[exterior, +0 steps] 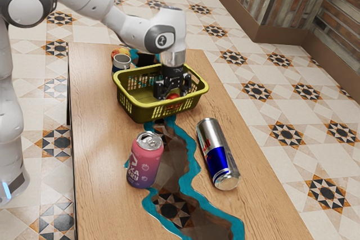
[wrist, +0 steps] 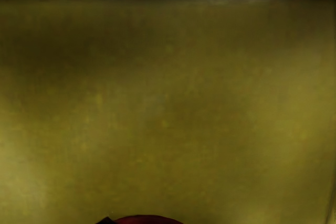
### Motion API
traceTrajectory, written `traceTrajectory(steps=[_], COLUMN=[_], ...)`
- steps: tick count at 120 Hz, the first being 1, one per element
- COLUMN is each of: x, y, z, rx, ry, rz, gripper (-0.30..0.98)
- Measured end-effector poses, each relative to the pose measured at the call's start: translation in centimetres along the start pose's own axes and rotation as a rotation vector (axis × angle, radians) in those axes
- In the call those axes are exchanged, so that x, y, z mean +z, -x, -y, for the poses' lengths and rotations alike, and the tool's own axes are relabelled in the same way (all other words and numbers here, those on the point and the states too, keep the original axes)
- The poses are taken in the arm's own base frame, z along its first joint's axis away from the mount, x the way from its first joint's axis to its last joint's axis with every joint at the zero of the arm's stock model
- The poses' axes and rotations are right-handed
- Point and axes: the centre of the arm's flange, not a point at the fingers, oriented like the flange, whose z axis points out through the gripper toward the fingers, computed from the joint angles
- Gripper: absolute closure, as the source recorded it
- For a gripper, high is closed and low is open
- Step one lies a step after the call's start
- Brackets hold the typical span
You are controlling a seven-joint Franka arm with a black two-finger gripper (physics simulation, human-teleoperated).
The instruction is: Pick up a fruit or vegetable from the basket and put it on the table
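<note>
Red fruit [exterior: 174,97] inside the green basket [exterior: 125,108], beneath the end effector [exterior: 173,92].
Fingers wide apart, gripping nothing, hemmed by basket walls; from the basket in the exterior view, mug [exterior: 120,67] at ten o'clock, pink can [exterior: 144,164] six, silver-blue can [exterior: 216,158] five.

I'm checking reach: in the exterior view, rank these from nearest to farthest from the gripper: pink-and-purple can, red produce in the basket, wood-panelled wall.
1. Red produce: in the basket, under the gripper.
2. Pink-and-purple can: upright on the table.
3. Wood-panelled wall: across the floor, exterior view's right.
</note>
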Motion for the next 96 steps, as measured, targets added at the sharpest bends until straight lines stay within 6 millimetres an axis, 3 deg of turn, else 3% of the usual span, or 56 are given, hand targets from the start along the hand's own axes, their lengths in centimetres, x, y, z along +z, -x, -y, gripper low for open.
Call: traceTrajectory(steps=[10, 20, 39, 65, 82, 96], x=[0.5, 0.8, -0.6, -2.2, -6.7, -10.2], y=[-0.1, -0.1, 0.4, 0.2, 0.2, 2.5], z=[-0.1, -0.2, -0.1, 0.0, 1.7, 6.7], rx=[-0.002, -0.005, 0.009, 0.005, 0.008, 0.062], ry=[-0.005, -0.005, 0.026, 0.056, 0.134, 0.192], rz=[0.002, 0.009, 0.012, 0.013, 0.016, 0.018], gripper=[0.17, 0.05, 0.31, 0.34, 0.34, 0.34])
